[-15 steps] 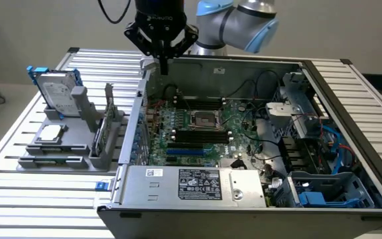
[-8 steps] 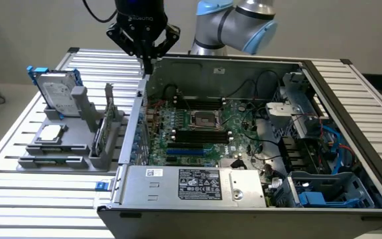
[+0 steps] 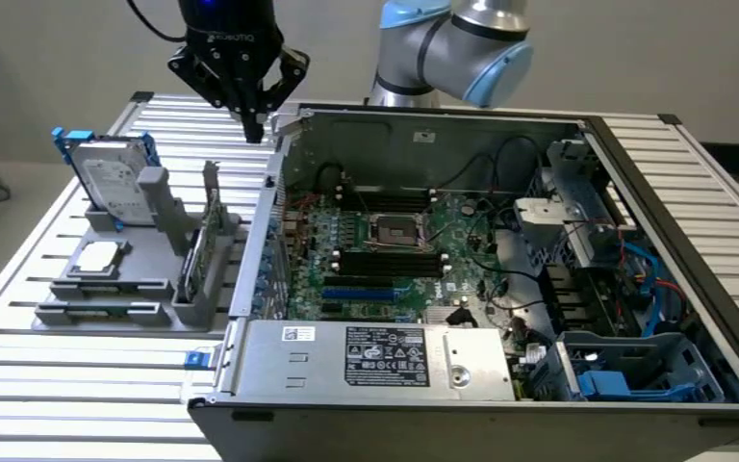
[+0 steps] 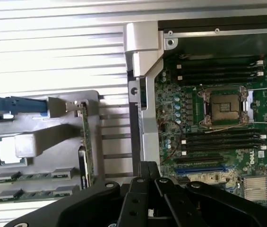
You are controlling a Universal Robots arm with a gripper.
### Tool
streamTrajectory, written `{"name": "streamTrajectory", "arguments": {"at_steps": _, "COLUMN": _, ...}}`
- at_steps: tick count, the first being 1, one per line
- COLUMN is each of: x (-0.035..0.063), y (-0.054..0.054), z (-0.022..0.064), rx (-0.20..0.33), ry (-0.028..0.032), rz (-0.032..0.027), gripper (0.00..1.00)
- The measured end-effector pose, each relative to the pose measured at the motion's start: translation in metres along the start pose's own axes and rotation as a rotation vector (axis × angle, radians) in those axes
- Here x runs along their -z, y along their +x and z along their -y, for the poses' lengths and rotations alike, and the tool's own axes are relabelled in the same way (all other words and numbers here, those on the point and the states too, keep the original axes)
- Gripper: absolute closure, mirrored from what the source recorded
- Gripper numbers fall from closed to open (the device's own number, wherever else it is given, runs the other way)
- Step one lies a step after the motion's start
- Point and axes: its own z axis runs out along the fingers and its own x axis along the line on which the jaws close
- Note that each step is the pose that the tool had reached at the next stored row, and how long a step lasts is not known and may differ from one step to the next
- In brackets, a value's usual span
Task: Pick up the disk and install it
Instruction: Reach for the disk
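The disk is a silver-grey drive with a white label and blue rails. It stands upright in the grey holder on the exterior view's left. From above, its blue rail shows at the holder's edge. My black gripper hangs shut and empty above the slatted table, beside the open computer case's far corner. It is well apart from the disk, toward the exterior view's right. In the wrist view my gripper hovers over the case wall, with its fingers pressed together.
The holder also carries a small square silver chip and an upright card. Inside the case lie the green motherboard, a grey labelled power-supply box and a blue drive cage. Bare slatted table surrounds the holder.
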Motion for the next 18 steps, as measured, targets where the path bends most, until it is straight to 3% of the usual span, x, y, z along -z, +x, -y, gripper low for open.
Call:
{"name": "streamTrajectory", "arguments": {"at_steps": 9, "x": 0.0001, "y": 0.042, "z": -0.0089, "rx": 0.0, "ry": -0.0001, "rz": 0.0001, "gripper": 0.89}}
{"name": "streamTrajectory", "arguments": {"at_steps": 18, "x": -0.0002, "y": 0.078, "z": -0.0302, "rx": 0.0, "ry": 0.0, "rz": -0.0001, "gripper": 0.89}}
